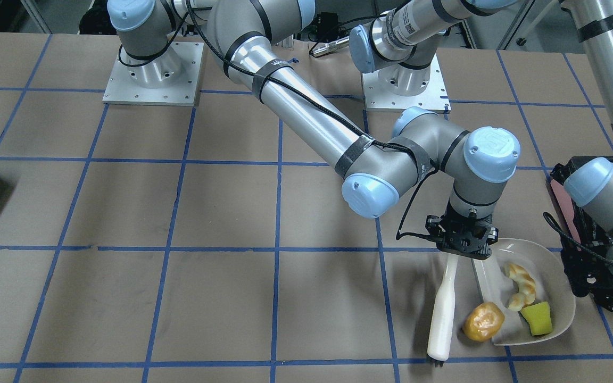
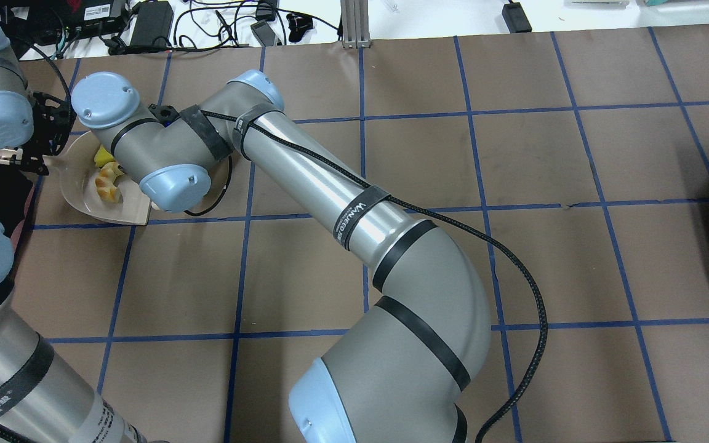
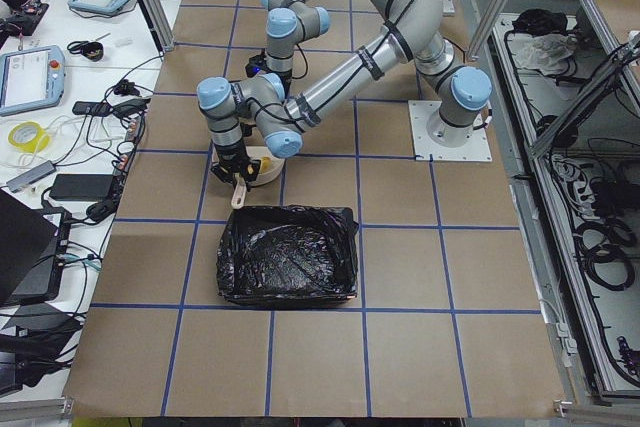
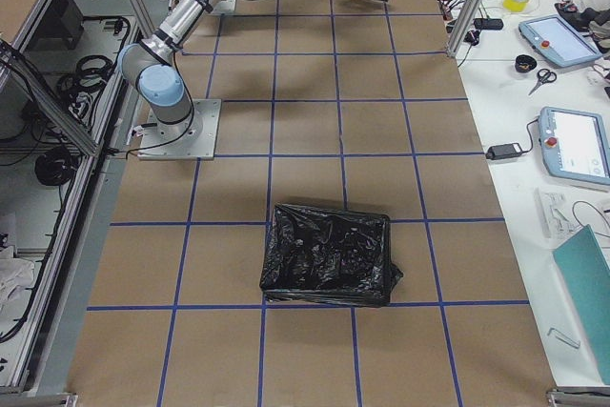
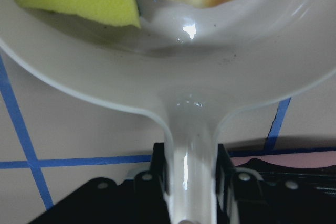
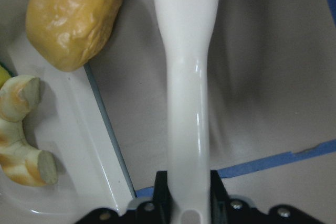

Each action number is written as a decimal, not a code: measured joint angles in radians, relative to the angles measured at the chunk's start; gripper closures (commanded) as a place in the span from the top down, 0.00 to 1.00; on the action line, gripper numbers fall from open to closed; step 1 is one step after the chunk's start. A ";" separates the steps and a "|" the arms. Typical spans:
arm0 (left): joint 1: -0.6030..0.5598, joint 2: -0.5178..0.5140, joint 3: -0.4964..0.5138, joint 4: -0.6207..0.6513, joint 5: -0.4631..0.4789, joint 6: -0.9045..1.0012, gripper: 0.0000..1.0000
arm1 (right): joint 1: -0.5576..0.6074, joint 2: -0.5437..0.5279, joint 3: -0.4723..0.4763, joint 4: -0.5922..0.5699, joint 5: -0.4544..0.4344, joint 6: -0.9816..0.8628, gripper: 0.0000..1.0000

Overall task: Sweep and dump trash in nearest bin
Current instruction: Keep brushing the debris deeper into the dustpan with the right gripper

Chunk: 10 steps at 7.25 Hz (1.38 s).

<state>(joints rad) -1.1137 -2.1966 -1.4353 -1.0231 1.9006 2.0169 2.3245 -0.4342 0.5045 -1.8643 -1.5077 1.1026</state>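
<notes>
Where the dustpan point(image 1: 557, 276) opens, the lump point(image 1: 483, 321) sits — brush point(image 1: 442, 314) beside.

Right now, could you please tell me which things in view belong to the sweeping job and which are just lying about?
Job: brush, held by the right gripper; dustpan, held by the left gripper; croissant piece and sponge wedge in it; potato-like lump at its lip; black-lined bin beside the left arm.
Lying about: second bin, tape roll, scissors, tablet.

Three scraps point(image 1: 482, 321) point(image 1: 521, 291) point(image 1: 538, 318), dustpan point(image 1: 556, 276), brush point(image 1: 443, 314), perhaps two bins point(image 3: 288, 267) point(image 4: 329, 254)
</notes>
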 measured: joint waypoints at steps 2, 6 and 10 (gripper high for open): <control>0.000 0.000 -0.001 0.000 0.000 -0.002 0.00 | 0.000 0.016 -0.019 -0.003 0.000 -0.045 0.00; -0.003 0.000 -0.002 0.000 0.000 -0.004 0.00 | -0.010 0.029 -0.024 -0.003 -0.009 -0.187 0.00; -0.004 0.001 -0.002 0.001 0.000 -0.005 0.00 | -0.014 0.043 -0.034 -0.004 -0.017 -0.259 0.00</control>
<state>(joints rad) -1.1177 -2.1958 -1.4373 -1.0225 1.9006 2.0116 2.3101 -0.3912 0.4705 -1.8682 -1.5251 0.8435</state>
